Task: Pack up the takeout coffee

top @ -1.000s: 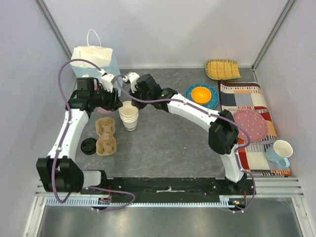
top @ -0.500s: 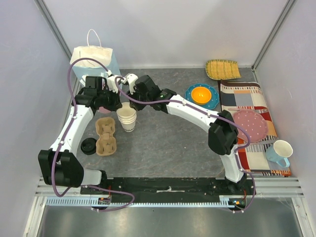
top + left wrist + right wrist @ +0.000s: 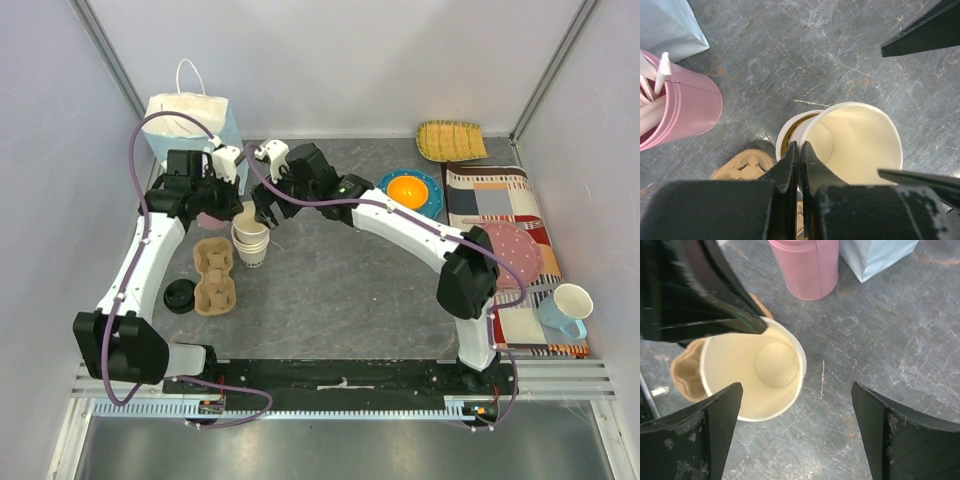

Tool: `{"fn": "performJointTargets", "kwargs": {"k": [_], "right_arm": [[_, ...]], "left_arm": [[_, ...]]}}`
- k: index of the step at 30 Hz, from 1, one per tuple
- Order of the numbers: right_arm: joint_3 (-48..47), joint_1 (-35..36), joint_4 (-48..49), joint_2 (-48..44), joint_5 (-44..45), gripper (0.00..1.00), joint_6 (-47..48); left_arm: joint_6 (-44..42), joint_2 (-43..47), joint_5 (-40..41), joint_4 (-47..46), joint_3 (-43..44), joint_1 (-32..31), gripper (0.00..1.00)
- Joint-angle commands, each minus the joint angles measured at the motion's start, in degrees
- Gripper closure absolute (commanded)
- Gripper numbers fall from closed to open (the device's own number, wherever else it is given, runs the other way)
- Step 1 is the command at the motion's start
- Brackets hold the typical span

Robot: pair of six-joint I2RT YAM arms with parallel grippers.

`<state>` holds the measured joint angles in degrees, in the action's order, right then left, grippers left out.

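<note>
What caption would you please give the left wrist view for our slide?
Left gripper pinching the rim of the top paper cup, pink cup alongside.

A robot test cell in a lab: plain white walls (image 3: 350, 60) and metal posts (image 3: 108, 50) box in a grey tabletop (image 3: 340, 290). The left arm (image 3: 140, 262) and right arm (image 3: 405, 222) are bolted to a slotted rail (image 3: 340, 385). Staged props include a paper bag (image 3: 185, 120), mug (image 3: 566, 305) and patterned mat (image 3: 495, 200).

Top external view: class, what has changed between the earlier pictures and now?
The left end effector closed on the rim of the top paper cup; the right end effector opened wide. The cup stack shifted slightly left. The cup carrier and pink cup stayed put.
</note>
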<state>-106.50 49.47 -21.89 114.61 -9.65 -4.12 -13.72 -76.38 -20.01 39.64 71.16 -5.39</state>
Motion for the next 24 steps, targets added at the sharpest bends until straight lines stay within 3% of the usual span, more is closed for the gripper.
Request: {"fn": "performJointTargets", "kwargs": {"k": [1, 13, 17, 24], "right_arm": [[0.76, 0.1, 4.57, -6.85, -1.95, 0.02, -0.62], [2.08, -0.34, 11.16, -13.34, 4.73, 0.07, -5.46], [5.33, -2.35, 12.31, -18.53, 6.13, 0.07, -7.47], [17.89, -10.27, 12.58, -34.52, 7.97, 0.03, -9.24]], "left_arm": [[0.97, 2.28, -0.73, 0.35, 4.16, 0.11, 0.98], [1.76, 6.06, 0.67, 2.64, 19.88, 0.03, 0.98], [4.22, 5.89, -4.49, 3.87, 22.45, -0.41, 0.98], [3.08, 1.07, -2.05, 4.57, 17.97, -11.9, 0.98]]}}
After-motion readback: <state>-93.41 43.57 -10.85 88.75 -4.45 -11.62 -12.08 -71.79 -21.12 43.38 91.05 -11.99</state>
